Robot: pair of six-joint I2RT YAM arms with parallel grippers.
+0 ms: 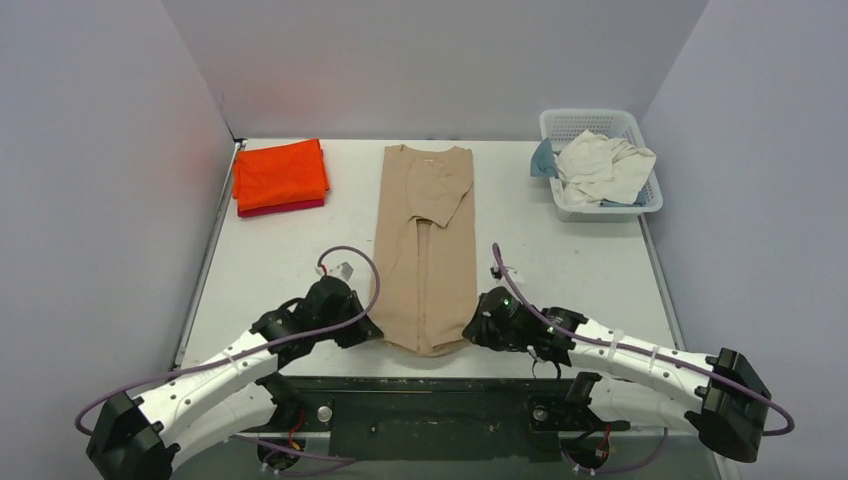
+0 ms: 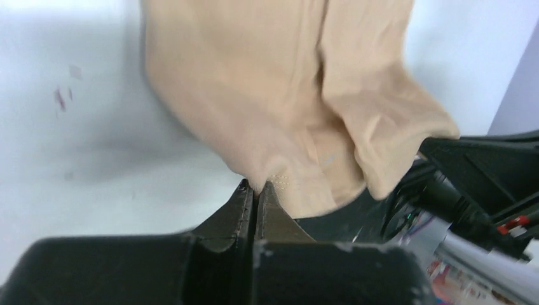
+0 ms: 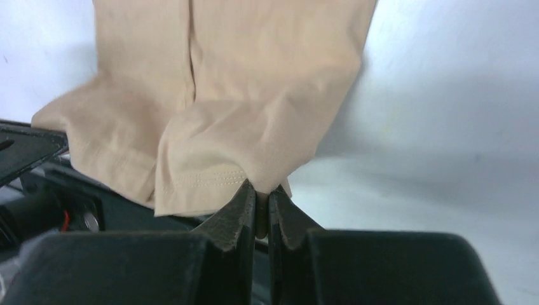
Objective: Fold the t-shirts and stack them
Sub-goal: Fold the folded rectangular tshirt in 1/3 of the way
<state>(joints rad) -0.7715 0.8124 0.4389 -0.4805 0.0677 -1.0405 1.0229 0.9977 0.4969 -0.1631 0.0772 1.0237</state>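
Note:
The large tan-beige t-shirt (image 1: 425, 240) lies lengthwise down the middle of the table, both sides folded in to a narrow strip, collar at the far end. My left gripper (image 1: 372, 333) is shut on its near left hem corner (image 2: 267, 175). My right gripper (image 1: 470, 333) is shut on the near right hem corner (image 3: 254, 171). The hem is held a little above the table, just short of its near edge. A folded bright orange t-shirt (image 1: 280, 172) lies on a dark red one (image 1: 285, 208) at the far left. Cream-white (image 1: 602, 165) and blue (image 1: 543, 160) t-shirts are crumpled in the basket.
The white plastic lattice basket (image 1: 640, 125) stands at the far right corner. Grey walls close in the table on the left, back and right. The dark base plate (image 1: 430, 395) with both arm mounts runs along the near edge.

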